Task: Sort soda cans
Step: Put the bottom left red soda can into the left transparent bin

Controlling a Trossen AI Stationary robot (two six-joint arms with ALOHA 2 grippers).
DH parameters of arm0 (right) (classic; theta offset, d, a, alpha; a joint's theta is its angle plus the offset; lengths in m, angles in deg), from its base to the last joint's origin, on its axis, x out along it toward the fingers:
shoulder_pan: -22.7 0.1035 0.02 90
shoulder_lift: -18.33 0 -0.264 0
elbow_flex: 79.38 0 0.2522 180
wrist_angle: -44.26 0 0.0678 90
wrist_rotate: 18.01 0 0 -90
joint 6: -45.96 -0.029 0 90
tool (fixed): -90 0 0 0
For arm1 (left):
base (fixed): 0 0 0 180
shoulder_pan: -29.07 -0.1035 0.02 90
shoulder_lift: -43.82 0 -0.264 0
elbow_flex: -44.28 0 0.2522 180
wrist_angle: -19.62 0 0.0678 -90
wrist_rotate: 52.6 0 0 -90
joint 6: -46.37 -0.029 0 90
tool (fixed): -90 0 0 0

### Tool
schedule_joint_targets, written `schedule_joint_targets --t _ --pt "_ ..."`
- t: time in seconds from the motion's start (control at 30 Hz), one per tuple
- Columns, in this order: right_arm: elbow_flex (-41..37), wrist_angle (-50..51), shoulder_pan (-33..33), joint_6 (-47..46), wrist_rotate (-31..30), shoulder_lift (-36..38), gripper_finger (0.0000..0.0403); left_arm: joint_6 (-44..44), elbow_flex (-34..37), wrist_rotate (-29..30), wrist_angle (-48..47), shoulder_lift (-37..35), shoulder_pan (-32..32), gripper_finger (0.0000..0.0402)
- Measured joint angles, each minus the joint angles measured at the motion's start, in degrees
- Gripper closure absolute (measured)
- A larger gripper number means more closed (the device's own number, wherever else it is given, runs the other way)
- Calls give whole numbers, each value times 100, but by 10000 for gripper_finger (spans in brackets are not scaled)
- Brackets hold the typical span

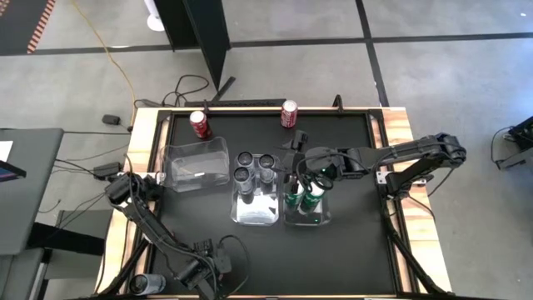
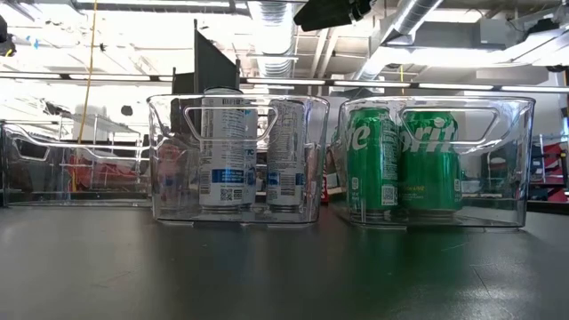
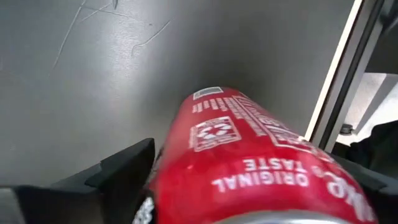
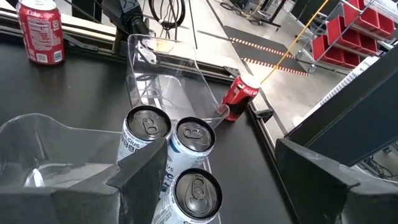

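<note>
My left gripper (image 3: pixel 249 199) is by the table's near-left corner (image 1: pixel 150 283), shut on a red soda can (image 3: pixel 249 155). My right gripper (image 4: pixel 239 186) hovers open and empty over the right clear bin (image 1: pixel 323 218), which holds green cans (image 2: pixel 400 160). In the low view the gripper (image 2: pixel 329 11) shows at the top. Three silver cans (image 1: pixel 254 167) stand in the middle bin (image 1: pixel 254 215). Two more red cans (image 1: pixel 200 125) (image 1: pixel 289 114) stand upright on the table's far part. My left gripper pinches the red can's side wall (image 3: pixel 186 149) between its two fingers (image 3: pixel 124 168), one on each side of the body. The can points away from the wrist camera over the dark table. Whether it rests on the table cannot be told.
An empty clear bin (image 1: pixel 197 162) stands left of the middle bin. The wooden table rim (image 1: pixel 141 142) runs around the black top. Bare tabletop (image 1: pixel 275 258) lies on the near side of the bins. Cables and a dark post lie beyond the far edge.
</note>
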Motion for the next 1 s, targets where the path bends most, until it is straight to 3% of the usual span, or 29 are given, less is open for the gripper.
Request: schedule_joint_targets --t 0.17,0.37,0.53,0.8,1.0 --pt "0 10 0 2 0 0 88 -191 0 0 -14 0 -11 105" --pt "0 6 0 96 -2 0 88 -293 -52 21 -341 0 -88 105" --pt "0 -80 28 291 -4 2 88 -299 -208 417 -1063 -115 -169 105" --pt "4 -86 37 538 -21 147 88 47 -445 1094 -2310 -1029 -385 105" --pt "4 -50 69 737 -24 381 88 341 -497 1931 -3143 -1906 -1107 105"
